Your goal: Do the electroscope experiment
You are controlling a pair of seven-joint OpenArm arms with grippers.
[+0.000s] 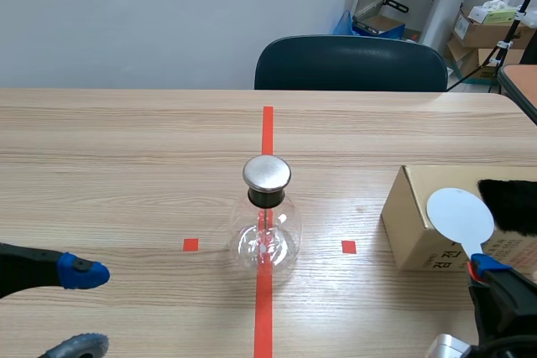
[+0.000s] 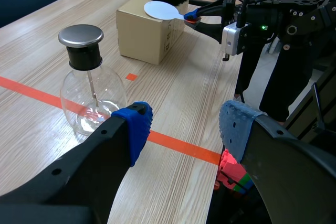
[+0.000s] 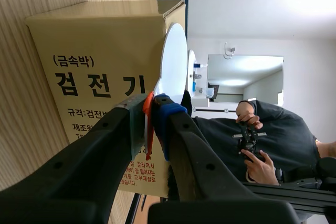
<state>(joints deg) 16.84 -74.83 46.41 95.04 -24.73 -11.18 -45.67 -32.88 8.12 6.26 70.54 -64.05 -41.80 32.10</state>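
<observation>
The electroscope, a clear glass flask (image 1: 267,236) with a round metal cap (image 1: 267,173), stands on the table's middle red line. My right gripper (image 1: 485,267) is shut on the orange handle of a white disc paddle (image 1: 459,215), holding the disc up in front of a cardboard box (image 1: 415,224). In the right wrist view the disc (image 3: 174,61) rises edge-on from between the fingers of that gripper (image 3: 152,111). A black fur pad (image 1: 510,204) lies on the box. My left gripper (image 2: 184,129) stands open beside the flask (image 2: 92,95), holding nothing.
A dark chair (image 1: 351,63) stands behind the table's far edge. The table's right edge runs just past the box (image 2: 147,30). A person's hands (image 3: 252,140) with a controller show beyond the box. Cardboard boxes (image 1: 482,31) sit at the back right.
</observation>
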